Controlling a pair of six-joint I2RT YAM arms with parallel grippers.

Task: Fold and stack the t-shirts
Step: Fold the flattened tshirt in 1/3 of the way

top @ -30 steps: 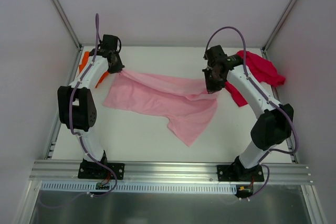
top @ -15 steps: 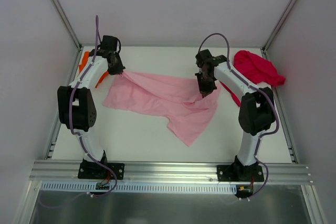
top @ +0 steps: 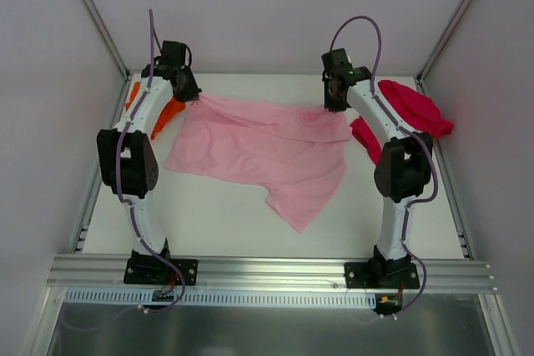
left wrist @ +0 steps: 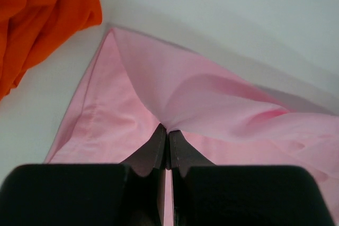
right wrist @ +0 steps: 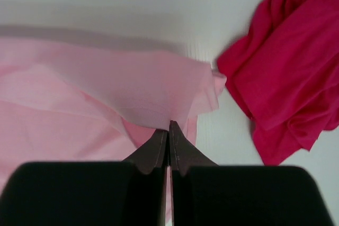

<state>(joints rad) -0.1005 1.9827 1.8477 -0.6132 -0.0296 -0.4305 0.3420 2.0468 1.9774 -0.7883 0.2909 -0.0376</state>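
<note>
The light pink t-shirt (top: 259, 147) lies spread across the middle of the table, its far edge stretched between both arms. My left gripper (top: 197, 99) is shut on the shirt's far-left corner (left wrist: 175, 104); the left gripper's tips (left wrist: 168, 129) pinch the cloth. My right gripper (top: 335, 107) is shut on the far-right corner (right wrist: 153, 93), cloth pinched at the right gripper's tips (right wrist: 169, 126). The orange t-shirt (top: 167, 112) is bunched at the far left, seen also as an orange heap (left wrist: 37, 19). The crimson t-shirt (top: 413, 110) is crumpled at the far right (right wrist: 291, 72).
White walls close the table at the back and sides, with metal rails (top: 259, 271) along the near edge. Both arm bases stand at the near edge. Bare white tabletop (top: 209, 214) shows in front of the pink shirt.
Both grippers have moved toward the back wall, pulling the pink shirt's far edge with them. The shirt now lies wider and flatter; the right arm has swung back from the middle.
</note>
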